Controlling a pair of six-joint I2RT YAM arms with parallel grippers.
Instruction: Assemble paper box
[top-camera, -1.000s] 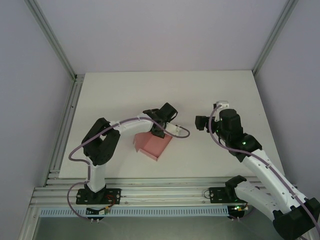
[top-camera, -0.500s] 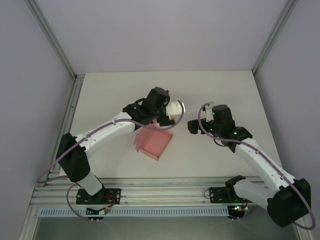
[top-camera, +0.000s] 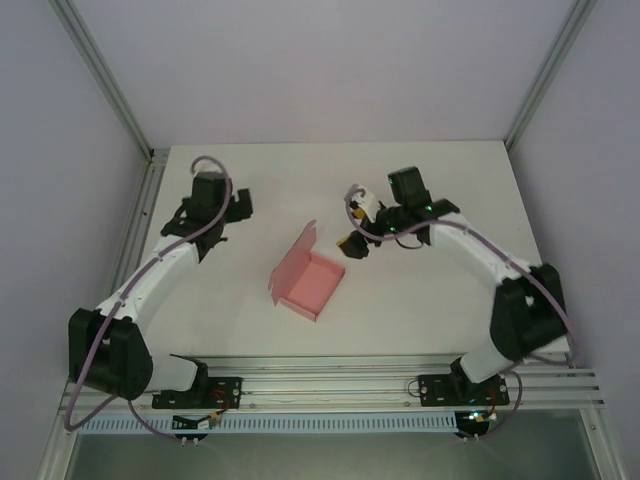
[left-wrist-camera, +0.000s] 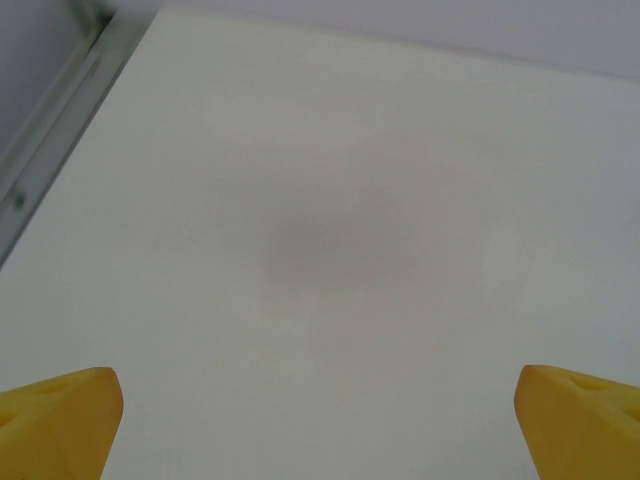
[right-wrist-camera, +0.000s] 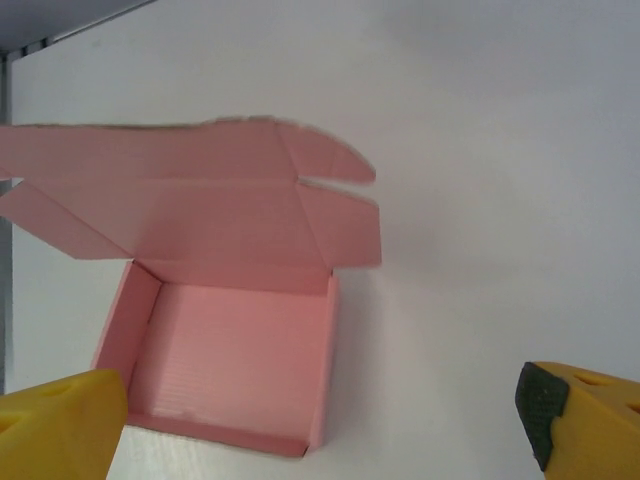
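Observation:
The paper box (top-camera: 310, 283) is a pale pink open tray at the middle of the white table, its lid flap (top-camera: 297, 252) standing up on the far-left side. In the right wrist view the paper box (right-wrist-camera: 235, 370) lies open and holds nothing, with its lid and side tabs (right-wrist-camera: 190, 195) spread behind it. My right gripper (top-camera: 356, 223) hovers open just right of the box, facing it, and touches nothing; its yellow fingertips (right-wrist-camera: 60, 425) frame the box. My left gripper (top-camera: 212, 207) is open over bare table at the back left, far from the box, yellow fingertips (left-wrist-camera: 55, 425) wide apart.
An aluminium rail (top-camera: 132, 255) runs along the table's left edge and also appears as the rail (left-wrist-camera: 45, 120) in the left wrist view. Frame posts (top-camera: 105, 85) rise at the back corners. The front rail (top-camera: 330, 385) carries both arm bases.
My left gripper opened wider and swung away to the back left. The right gripper moved left, turning to face the box. The box stayed put.

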